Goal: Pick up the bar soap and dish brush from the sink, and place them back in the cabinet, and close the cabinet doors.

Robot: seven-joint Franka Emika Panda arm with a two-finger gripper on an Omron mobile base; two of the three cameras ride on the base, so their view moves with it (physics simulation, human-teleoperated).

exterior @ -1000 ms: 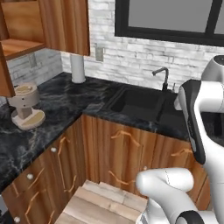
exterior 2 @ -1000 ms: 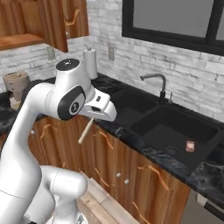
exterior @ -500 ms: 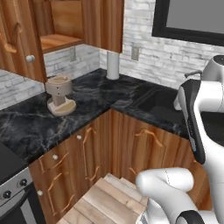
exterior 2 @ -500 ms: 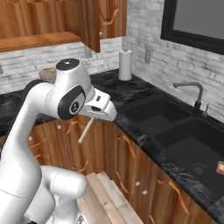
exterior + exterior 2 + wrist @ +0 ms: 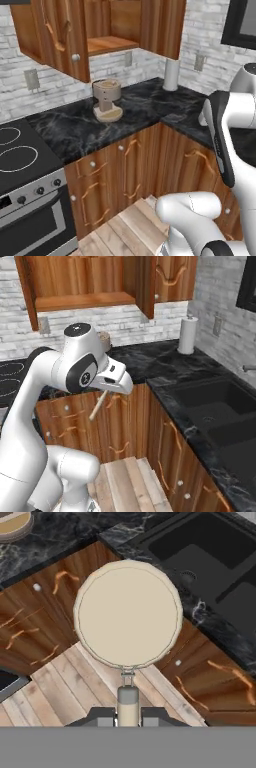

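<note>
My gripper (image 5: 127,714) is shut on the dish brush (image 5: 127,614). Its round cream head faces the hand camera, and the pale handle runs down between the finger tips. From the right base the handle (image 5: 98,405) slants down from the gripper (image 5: 109,390), in front of the lower cabinets. The cabinet (image 5: 111,44) hangs on the wall with its cabinet doors (image 5: 55,35) swung open and its inner shelf (image 5: 85,302) bare. The black sink (image 5: 215,406) lies to the right. The bar soap is out of view.
A coffee machine (image 5: 107,100) stands on the dark stone counter (image 5: 145,107) under the cabinet. A paper towel roll (image 5: 187,335) stands in the corner. A stove (image 5: 15,157) sits at far left. Lower wooden cabinets (image 5: 125,421) face a plank floor (image 5: 125,481).
Both base views have swung left: the camera moved. The open cabinet and the stove have come into view and the sink has slid right. The brush stays gripped.
</note>
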